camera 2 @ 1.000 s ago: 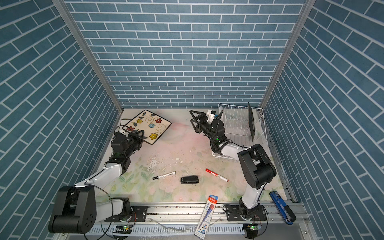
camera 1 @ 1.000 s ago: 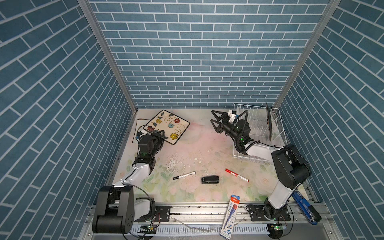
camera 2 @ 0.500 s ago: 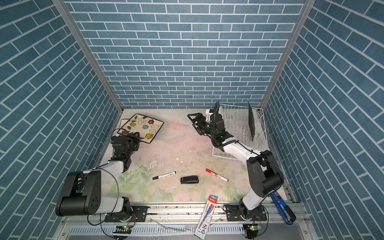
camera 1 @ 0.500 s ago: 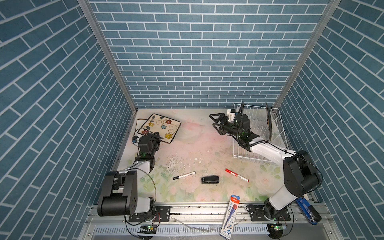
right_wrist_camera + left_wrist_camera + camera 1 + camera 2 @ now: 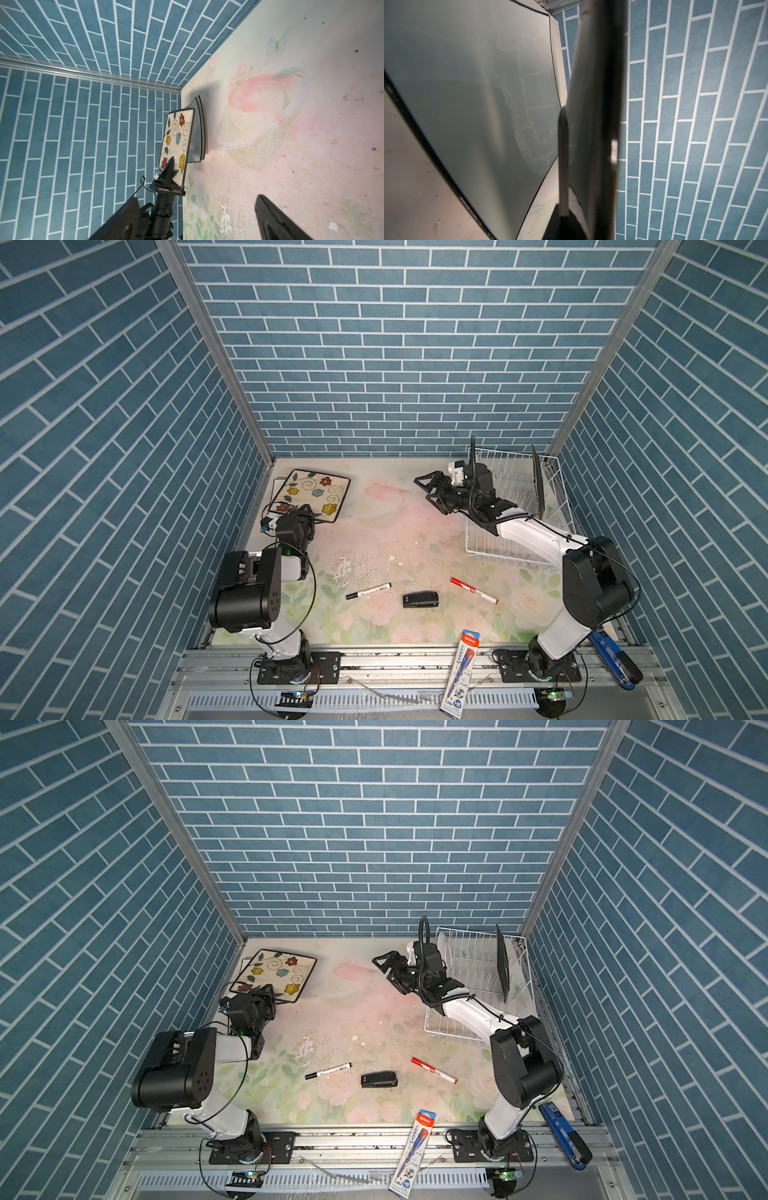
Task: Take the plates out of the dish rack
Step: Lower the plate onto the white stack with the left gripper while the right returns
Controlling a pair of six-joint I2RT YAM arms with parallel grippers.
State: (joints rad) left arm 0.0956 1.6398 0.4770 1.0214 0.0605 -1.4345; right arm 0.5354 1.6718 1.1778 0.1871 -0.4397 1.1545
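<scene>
Carrying the flowered plate (image 5: 311, 494) outward, the left tool (image 5: 302, 512) now pinches its near edge above two stacked plates (image 5: 201, 128); the right tool (image 5: 432, 491), spread and empty, has swung off the dish rack (image 5: 557, 506); one black plate (image 5: 538, 485) remains behind it.

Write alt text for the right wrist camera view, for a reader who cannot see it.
The left gripper is shut on the edge of the flower-patterned plate, holding it tilted above two white plates stacked on the floral tabletop. Blue brick walls fill the rest, and both dark, blurred fingers of the open right gripper show at the frame's edge.
</scene>
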